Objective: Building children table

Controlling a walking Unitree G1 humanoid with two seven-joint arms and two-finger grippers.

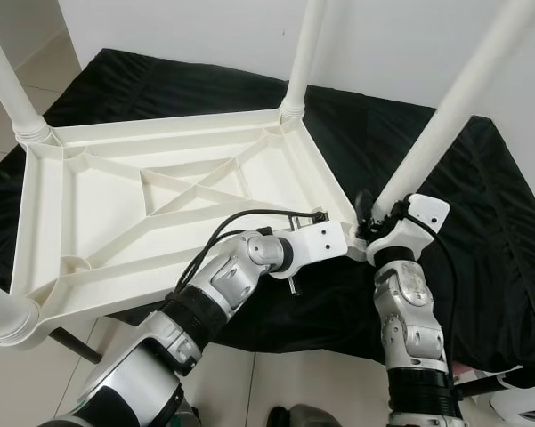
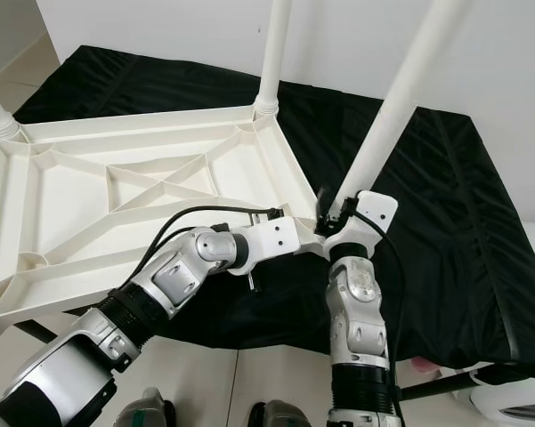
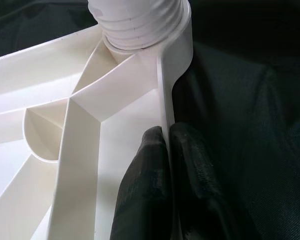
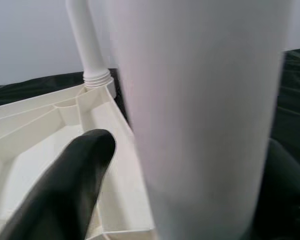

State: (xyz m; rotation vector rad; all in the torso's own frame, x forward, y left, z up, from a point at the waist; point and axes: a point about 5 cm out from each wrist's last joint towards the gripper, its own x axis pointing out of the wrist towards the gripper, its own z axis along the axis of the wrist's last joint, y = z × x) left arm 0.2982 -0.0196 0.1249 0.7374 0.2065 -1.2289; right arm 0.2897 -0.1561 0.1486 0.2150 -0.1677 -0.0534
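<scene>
The white plastic children's table [image 1: 116,205] lies upside down on a black cloth. Its ribbed underside faces up and white legs stand at its corners. My left gripper [image 3: 167,132] is shut on the thin side rim [image 3: 163,95] of the table, near the near right corner socket [image 3: 140,20]. My right gripper [image 1: 374,222] is open around the base of the near right leg [image 1: 454,107], which leans up to the right. In the right wrist view that leg [image 4: 199,100] sits between the fingers [image 4: 75,175].
The black cloth [image 1: 481,222] covers a low surface against a white wall. Other legs rise at the far corner [image 1: 303,53], the left corner [image 1: 9,84] and the near left corner [image 1: 0,311]. A dark bar [image 1: 71,342] shows under the table. Tiled floor lies below.
</scene>
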